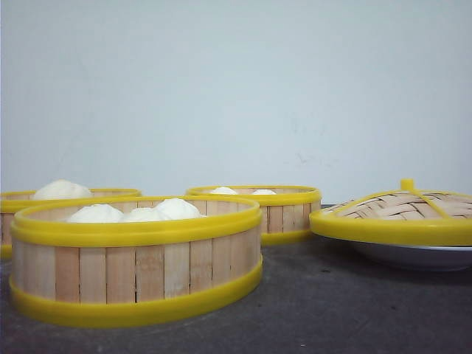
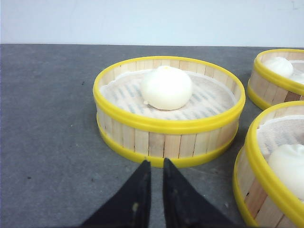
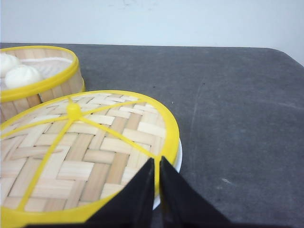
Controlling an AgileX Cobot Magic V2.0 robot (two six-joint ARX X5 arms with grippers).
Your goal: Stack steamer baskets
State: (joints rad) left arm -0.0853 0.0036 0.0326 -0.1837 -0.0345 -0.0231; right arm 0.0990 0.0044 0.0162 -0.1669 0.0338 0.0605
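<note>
Baskets sit apart on the bench [image 1: 346, 317], the single-bun basket [image 2: 168, 111] just beyond the narrowed, empty left pincer [image 2: 152, 166]; likely light, stiff, slick-rimmed, so grip its wall; right pincer [image 3: 156, 164], also nearly closed, hangs over the lid [image 3: 80, 152].

Obstacles on grey table [image 1: 354, 310]: three steamer baskets, nearest [image 1: 136, 262], left rear [image 1: 15, 206], middle rear [image 1: 273, 206], set close together with narrow gaps; woven lid [image 1: 402, 214] on white plate [image 1: 420, 256] at right. Open tabletop: front right, and beyond the lid's far side in the right wrist view.
</note>
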